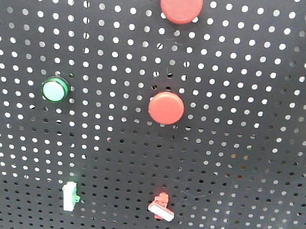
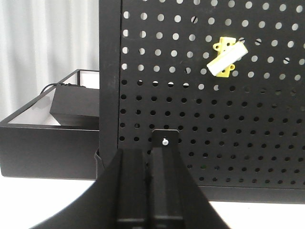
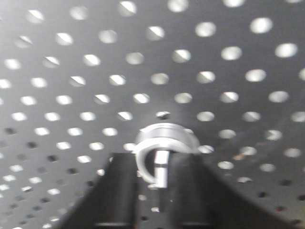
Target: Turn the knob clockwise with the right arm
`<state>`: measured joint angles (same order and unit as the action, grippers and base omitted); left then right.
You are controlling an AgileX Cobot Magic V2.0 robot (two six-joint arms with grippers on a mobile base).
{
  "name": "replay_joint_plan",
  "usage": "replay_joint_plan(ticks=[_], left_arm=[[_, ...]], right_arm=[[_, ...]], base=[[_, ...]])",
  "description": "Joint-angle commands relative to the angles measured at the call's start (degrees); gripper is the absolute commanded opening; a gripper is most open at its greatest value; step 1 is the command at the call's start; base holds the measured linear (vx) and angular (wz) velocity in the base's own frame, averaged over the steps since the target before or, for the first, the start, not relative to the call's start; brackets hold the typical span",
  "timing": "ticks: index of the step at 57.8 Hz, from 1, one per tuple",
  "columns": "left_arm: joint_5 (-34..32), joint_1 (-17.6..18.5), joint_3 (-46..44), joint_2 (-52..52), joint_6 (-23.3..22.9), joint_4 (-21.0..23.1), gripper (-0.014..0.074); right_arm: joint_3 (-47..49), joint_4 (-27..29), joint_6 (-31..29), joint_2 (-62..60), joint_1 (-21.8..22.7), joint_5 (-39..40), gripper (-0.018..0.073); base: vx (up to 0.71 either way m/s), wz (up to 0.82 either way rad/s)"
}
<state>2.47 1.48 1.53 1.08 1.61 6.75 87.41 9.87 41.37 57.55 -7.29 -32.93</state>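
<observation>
Blurred knob [image 3: 164, 145], half-hidden by jaws

You face a black perforated panel [image 1: 237, 160] with light showing through its rows of round holes. Through the left wrist view, you find a white pleated curtain [image 2: 43, 43] behind it, a white surface [image 2: 38, 195] below, and a shallow black tray [image 2: 28, 143] holding a black box [image 2: 76, 105] with a cable.

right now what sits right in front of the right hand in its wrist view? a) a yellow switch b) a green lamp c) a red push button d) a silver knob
d: the right wrist view shows a silver knob on the pegboard right between the dark fingers of the right hand.
</observation>
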Motion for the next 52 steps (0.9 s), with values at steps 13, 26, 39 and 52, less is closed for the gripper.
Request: replay_joint_plan(ticks=[13, 26, 39, 52], left_arm=[[-4.72, -0.1, 0.75, -0.19, -0.55, 0.45, -0.0006], [-4.72, -0.1, 0.75, -0.19, -0.55, 0.45, -0.0006], [-4.72, -0.1, 0.75, -0.19, -0.55, 0.45, -0.0006], [-4.72, -0.1, 0.75, -0.19, -0.55, 0.45, -0.0006]], right_arm=[[1.82, -5.45, -7.28, -7.68, 0.01, -6.69, 0.0312], [1.82, -15.68, -13.28, -15.98, 0.01, -17.36, 0.0043], [0.77, -16.8, -37.76, -22.01, 0.01, -19.31, -0.0012], [-20.31, -9.87, -45.12, -30.3, 0.01, -7.86, -0.0012]], base=[[0.0, 0.0], [0.0, 0.0], [0.0, 0.0], [0.0, 0.0]])
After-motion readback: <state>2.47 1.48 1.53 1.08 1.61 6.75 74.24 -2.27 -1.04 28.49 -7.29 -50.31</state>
